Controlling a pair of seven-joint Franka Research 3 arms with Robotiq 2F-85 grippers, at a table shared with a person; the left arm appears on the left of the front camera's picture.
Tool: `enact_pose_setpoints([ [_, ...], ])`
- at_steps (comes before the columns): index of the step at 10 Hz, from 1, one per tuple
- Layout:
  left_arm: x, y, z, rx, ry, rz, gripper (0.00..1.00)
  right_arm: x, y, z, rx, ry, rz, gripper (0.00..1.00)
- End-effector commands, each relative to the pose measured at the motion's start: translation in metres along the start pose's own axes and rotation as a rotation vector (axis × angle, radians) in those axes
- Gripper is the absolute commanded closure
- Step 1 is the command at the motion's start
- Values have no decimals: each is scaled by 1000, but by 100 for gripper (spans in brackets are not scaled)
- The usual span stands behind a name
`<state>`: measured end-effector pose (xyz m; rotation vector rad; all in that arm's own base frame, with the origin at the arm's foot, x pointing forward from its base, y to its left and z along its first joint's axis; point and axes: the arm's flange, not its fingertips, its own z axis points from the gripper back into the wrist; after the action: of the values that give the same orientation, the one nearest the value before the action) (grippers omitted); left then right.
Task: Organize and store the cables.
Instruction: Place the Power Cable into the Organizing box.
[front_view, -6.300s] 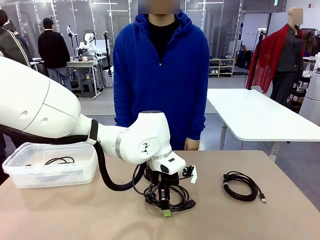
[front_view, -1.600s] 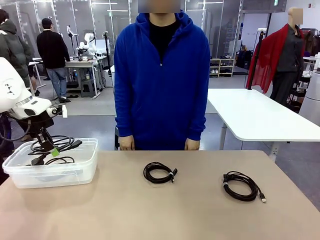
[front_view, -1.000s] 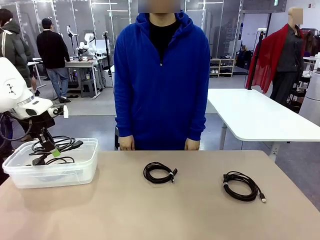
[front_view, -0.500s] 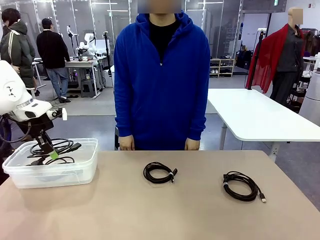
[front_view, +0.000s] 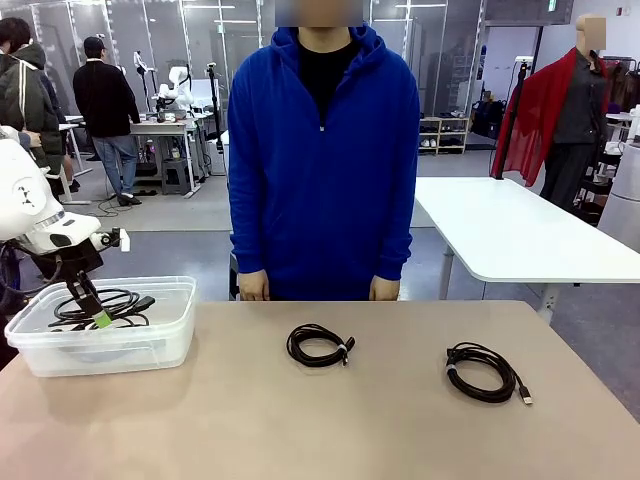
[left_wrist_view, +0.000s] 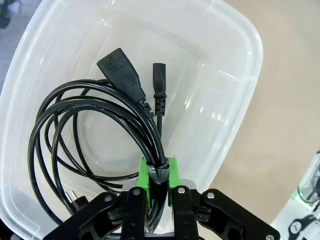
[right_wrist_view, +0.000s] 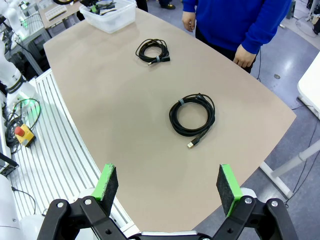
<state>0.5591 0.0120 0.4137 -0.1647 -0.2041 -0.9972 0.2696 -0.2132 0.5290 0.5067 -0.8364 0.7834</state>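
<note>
While the left claw (left_wrist_view: 156, 172) sits low inside the clear plastic bin (front_view: 120, 350) at the table's (front_view: 300, 430) left end, we see it pinching a coiled black power cord (left_wrist_view: 149, 136). The green pads are pressed together on the bundle right at its grey strap (left_wrist_view: 160, 173). The loops fan out over the bin floor. The cord's chunky plug (left_wrist_view: 119, 69) and a slimmer connector (left_wrist_view: 159, 86) lie side by side toward the far wall. A small round plug (left_wrist_view: 77, 202) shows near the bottom edge of the left wrist view; we can't tell which cord it belongs to.

From the front, the cord (front_view: 112, 299) is inside the bin, below the rim, with the claw (front_view: 97, 318) angled down into it.

Two more cables are out on the table, well apart from each other and from the bin:
- the small coil (front_view: 293, 346) is near the middle, tied with a strap, in front of the person
- the larger coil (front_view: 453, 372) is toward the right, with its USB plug (front_view: 526, 398) sticking out toward the near edge

The right claw (right_wrist_view: 166, 182) hangs high over the table's near right side. It is spread wide, with nothing between the pads. From its camera we see the larger coil (right_wrist_view: 172, 116) closest, then the small coil (right_wrist_view: 159, 58), then the bin (right_wrist_view: 117, 19) at the far end.

The person in the blue hoodie stands at the far edge with both hands (front_view: 253, 287) down at their sides, touching nothing.
</note>
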Motion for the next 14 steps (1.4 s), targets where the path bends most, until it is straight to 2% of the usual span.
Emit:
enact_pose_setpoints([
  [1, 5, 10, 0, 21, -18, 61, 83, 1, -1, 0, 3, -13, 17, 0],
  [4, 7, 11, -6, 27, -9, 69, 47, 1, -1, 0, 3, -13, 17, 0],
  [8, 5, 2, -1, 42, -19, 76, 5, 1, -1, 0, 3, -13, 17, 0],
  [9, 5, -1, 0, 55, -20, 88, 0, 1, -1, 0, 3, -13, 17, 0],
  [12, 8, -9, 7, 61, -28, 108, 0, 1, -1, 0, 3, -13, 17, 0],
  [13, 8, -9, 3, 40, -11, 69, 0, 1, -1, 0, 3, -13, 17, 0],
  [14, 9, -2, 7, 39, -21, 83, 0, 1, -1, 0, 3, -13, 17, 0],
])
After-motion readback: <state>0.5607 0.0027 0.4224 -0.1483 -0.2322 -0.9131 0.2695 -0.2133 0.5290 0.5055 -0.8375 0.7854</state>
